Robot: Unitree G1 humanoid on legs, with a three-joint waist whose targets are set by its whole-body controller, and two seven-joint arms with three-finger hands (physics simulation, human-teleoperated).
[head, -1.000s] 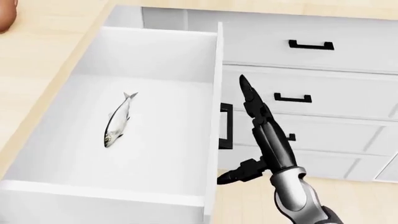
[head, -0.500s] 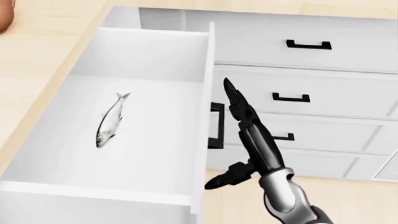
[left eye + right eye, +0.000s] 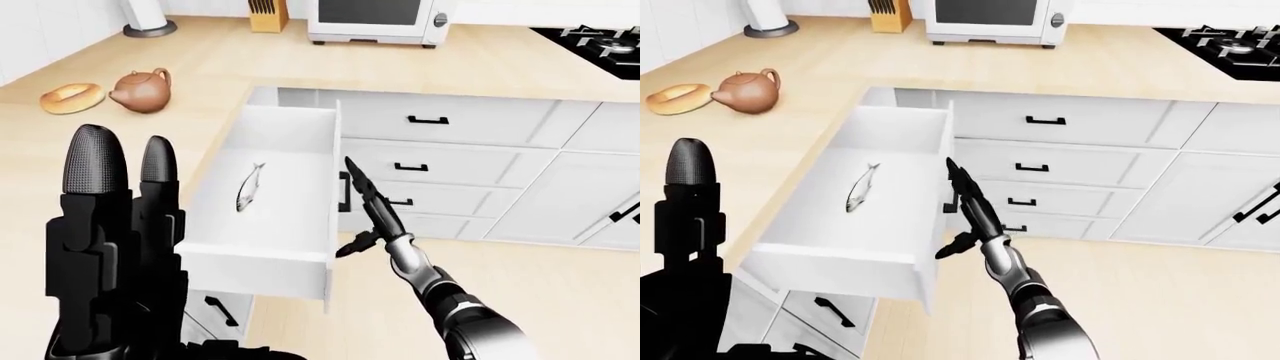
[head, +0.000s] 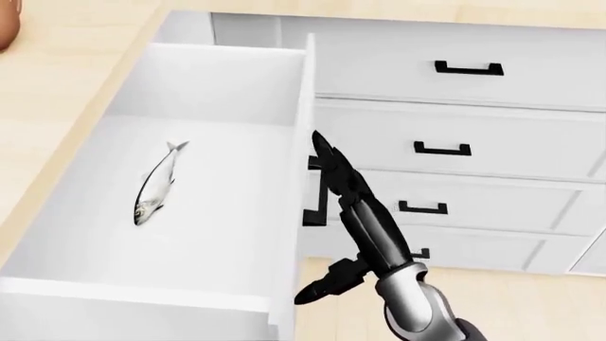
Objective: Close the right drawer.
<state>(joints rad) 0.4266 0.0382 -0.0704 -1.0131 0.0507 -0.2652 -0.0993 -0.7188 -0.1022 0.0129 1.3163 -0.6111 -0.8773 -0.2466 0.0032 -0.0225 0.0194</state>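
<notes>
The open white drawer [image 4: 219,79] stands out from the left counter and fills the left of the head view. A silver fish [image 4: 156,183] lies on its floor. Its front panel [image 4: 295,234] faces right and carries a black handle [image 4: 316,197]. My right hand [image 4: 333,167] is open, its straight fingers [image 4: 355,195] lying against the outside of the panel by the handle, thumb spread below. My left hand [image 3: 120,217] is raised close to the camera at the left of the left-eye view, fingers upright and open, holding nothing.
A white cabinet run with closed black-handled drawers [image 4: 469,69] stands just right of the open drawer, at a corner. On the counter are a brown teapot [image 3: 140,88], a bagel [image 3: 72,97], a microwave [image 3: 375,19] and a stove [image 3: 600,41]. Wood floor lies below.
The drawer's front panel and the fish have slid left in the head view while the cabinets at right stayed put. My right hand has moved left with the panel.
</notes>
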